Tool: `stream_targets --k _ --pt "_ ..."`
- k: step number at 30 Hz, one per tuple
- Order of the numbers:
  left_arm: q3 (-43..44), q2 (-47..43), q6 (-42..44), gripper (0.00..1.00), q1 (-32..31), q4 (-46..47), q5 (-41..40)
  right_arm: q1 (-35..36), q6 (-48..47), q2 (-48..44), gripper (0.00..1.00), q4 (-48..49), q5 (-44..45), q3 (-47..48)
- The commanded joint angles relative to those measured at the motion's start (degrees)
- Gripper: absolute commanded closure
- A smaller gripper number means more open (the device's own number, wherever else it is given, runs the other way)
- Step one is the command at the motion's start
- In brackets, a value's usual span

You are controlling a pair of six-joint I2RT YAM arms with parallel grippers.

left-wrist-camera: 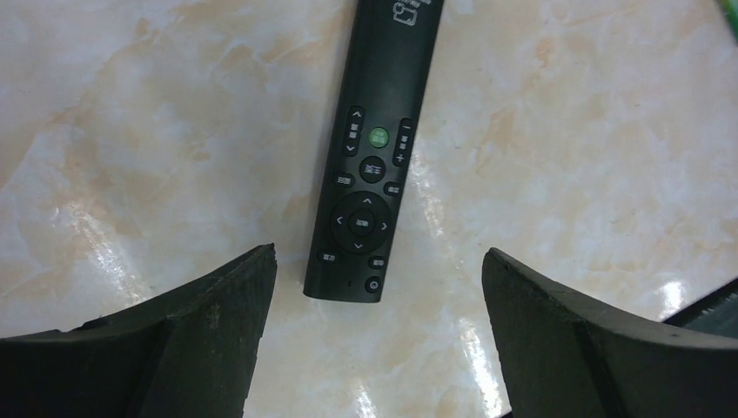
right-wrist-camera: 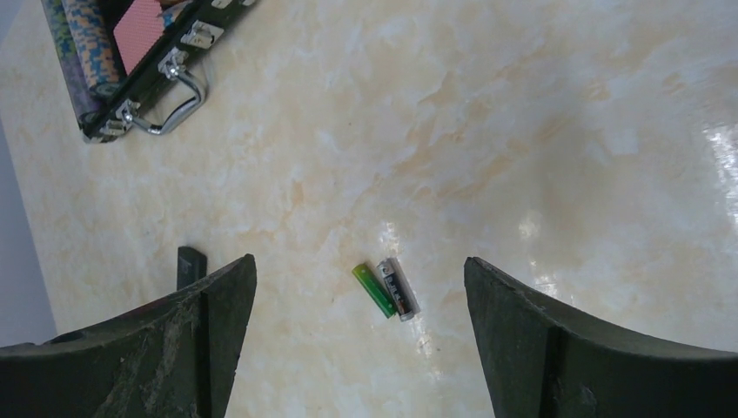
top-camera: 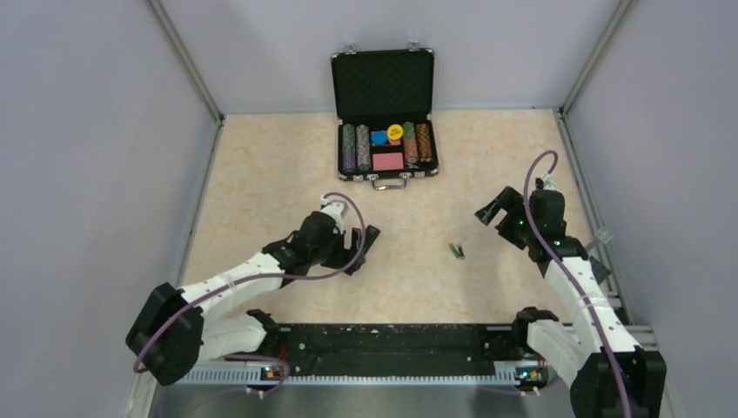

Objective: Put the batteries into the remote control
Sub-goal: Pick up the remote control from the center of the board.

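The open chip case is holding coloured chips; in front of the case two batteries are lying side by side and one remote control is lying buttons up; the left gripper and the right gripper are both standing open, gripping nothing

count | batteries: 2 | remote control: 1 | open chip case: 1 | robot arms: 2

on my feed i see a black case at the far end of the table, its lid standing open toward the rear wall. stacks of coloured chips lie in rows at either side of its tray. between them sit a blue chip and a yellow chip, with a pink block just in front. the metal handle faces me. the tabletop is pale marbled beige
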Motion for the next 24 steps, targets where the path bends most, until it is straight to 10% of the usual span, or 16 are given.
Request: stream_targets --k 1,24 --pt "1.70 6.23 3.24 0.09 -1.40 4.43 -5.10 2.97 0.29 1.75 0.12 0.42 -1.44 0.52" --pt "10.66 24.91 8.17 0.36 -7.30 1.25 -13.58 10.06 1.61 8.48 0.19 -1.09 4.95 2.41"
